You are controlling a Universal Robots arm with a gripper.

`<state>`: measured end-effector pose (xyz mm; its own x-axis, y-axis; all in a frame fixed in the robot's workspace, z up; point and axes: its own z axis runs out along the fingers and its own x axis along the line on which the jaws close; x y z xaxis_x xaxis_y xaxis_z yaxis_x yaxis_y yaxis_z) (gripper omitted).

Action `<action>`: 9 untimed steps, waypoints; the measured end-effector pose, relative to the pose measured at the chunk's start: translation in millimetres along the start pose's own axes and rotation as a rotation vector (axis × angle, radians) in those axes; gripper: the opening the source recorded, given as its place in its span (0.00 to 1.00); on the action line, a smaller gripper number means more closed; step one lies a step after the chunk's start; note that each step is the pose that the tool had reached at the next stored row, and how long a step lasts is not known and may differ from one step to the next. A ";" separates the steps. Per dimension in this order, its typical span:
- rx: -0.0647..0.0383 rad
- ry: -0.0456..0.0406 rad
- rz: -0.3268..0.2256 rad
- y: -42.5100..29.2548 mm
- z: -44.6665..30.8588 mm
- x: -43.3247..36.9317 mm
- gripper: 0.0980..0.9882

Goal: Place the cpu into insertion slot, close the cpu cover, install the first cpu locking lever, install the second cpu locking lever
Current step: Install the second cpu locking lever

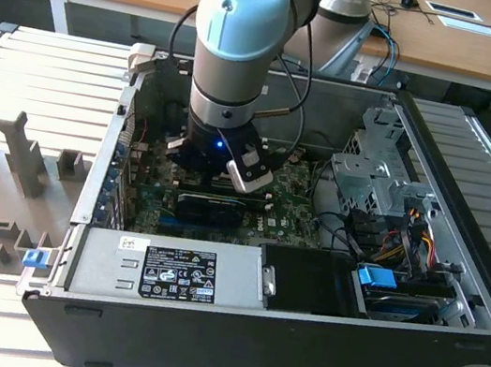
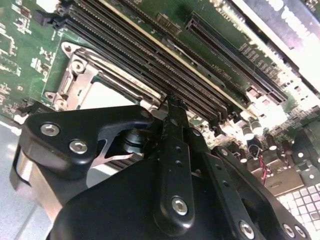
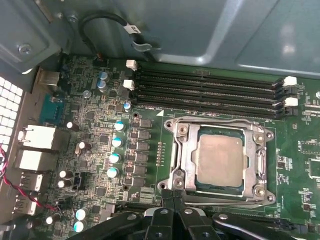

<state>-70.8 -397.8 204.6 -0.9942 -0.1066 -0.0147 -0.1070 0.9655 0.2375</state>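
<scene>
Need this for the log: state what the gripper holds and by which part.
Nothing. The gripper is shut with nothing between its fingertips, at the edge of the cpu cover, which lies closed over the cpu.

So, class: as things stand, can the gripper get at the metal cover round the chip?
Probably yes. The gripper sits right at the edge of the cover, fingers together, and nothing lies between them; the chip already rests inside the frame.

I see the cpu [image 3: 220, 160], a flat square with a dull silver top, seated in the insertion slot [image 3: 246, 165] on the green board, and the cpu cover [image 3: 182, 152], a silver frame, lies flat around it
</scene>
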 end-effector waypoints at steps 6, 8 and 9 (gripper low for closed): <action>-0.044 -0.0048 0.000 -3.3 2.2 1.8 0.01; -0.059 -0.0062 -0.001 -4.5 3.4 2.2 0.01; -0.068 -0.0072 -0.001 -5.3 4.2 2.4 0.01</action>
<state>-72.6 -402.2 199.3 -0.9942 -0.1052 -0.0218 -0.1068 0.9471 0.3027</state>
